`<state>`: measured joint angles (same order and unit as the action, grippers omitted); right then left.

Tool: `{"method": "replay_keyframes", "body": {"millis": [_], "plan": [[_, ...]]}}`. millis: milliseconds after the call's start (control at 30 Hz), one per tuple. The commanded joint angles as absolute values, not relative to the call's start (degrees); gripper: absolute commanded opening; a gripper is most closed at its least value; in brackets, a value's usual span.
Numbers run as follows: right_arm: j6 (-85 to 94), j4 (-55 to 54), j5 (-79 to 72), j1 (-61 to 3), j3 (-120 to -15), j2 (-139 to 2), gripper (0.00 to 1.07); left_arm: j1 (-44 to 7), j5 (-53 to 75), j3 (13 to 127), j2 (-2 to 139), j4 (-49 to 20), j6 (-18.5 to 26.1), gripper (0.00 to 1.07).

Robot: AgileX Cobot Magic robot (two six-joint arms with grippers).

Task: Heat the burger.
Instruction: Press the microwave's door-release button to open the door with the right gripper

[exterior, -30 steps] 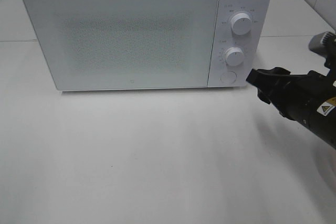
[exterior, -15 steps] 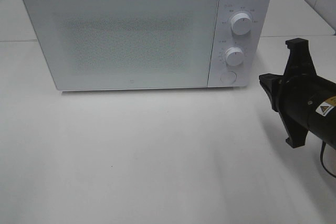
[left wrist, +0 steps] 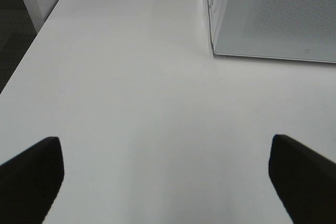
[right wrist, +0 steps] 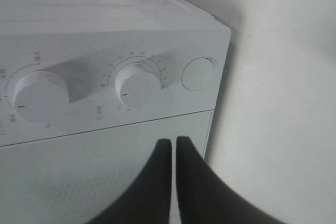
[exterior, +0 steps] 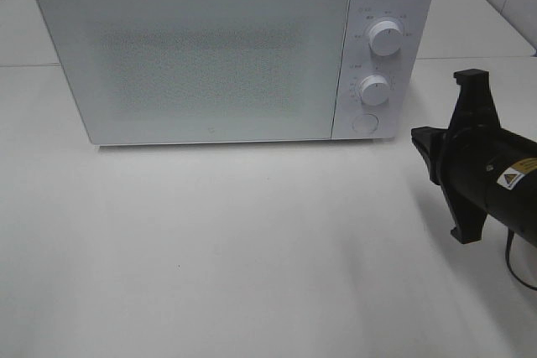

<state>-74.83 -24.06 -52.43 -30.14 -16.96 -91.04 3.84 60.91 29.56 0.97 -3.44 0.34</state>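
The burger is not in view. The white microwave (exterior: 201,56) stands at the back of the table with its door shut; it also shows in the right wrist view (right wrist: 105,40) and the left wrist view (left wrist: 273,19). My right gripper (exterior: 417,136) is shut and empty. It hovers just right of the control panel, level with the round button (exterior: 363,122), apart from it. In the right wrist view the shut right gripper (right wrist: 172,141) points toward the lower knob (right wrist: 137,85) and the button (right wrist: 198,73). My left gripper (left wrist: 164,140) is open and empty over bare table.
The upper knob (exterior: 385,38) and lower knob (exterior: 374,90) sit on the panel above the button. The white table (exterior: 252,241) spreads in front of the microwave. Its left edge (left wrist: 31,61) drops to a dark floor.
My right gripper pulled back from the panel and rolled about its wrist, so its wide black body now stands upright. Over the last half second it barely shifted. The microwave has not changed.
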Motion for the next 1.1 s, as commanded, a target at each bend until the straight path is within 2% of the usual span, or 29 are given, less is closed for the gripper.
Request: {"method": "replay_keyframes", "body": {"millis": [33, 267, 467, 1100], "plan": [[-77.9, -22.1, -52.1, -30.3, -19.7, -95.1, 0.0, 4.0, 61.2, 29.5, 0.9, -3.6, 0.5, 0.98], [-78.8, -20.8, -52.2, -29.6, -24.9, -100.3, 0.0, 4.0, 61.2, 29.5, 0.9, -3.6, 0.5, 0.98], [-78.8, -18.0, -51.4, -26.5, -29.6, -104.7, 0.0, 4.0, 61.2, 29.5, 0.9, -3.6, 0.5, 0.98], [-79.8, -15.8, -48.4, -22.6, -36.8, -113.6, 0.0, 4.0, 61.2, 29.5, 0.9, -3.6, 0.5, 0.98]]}}
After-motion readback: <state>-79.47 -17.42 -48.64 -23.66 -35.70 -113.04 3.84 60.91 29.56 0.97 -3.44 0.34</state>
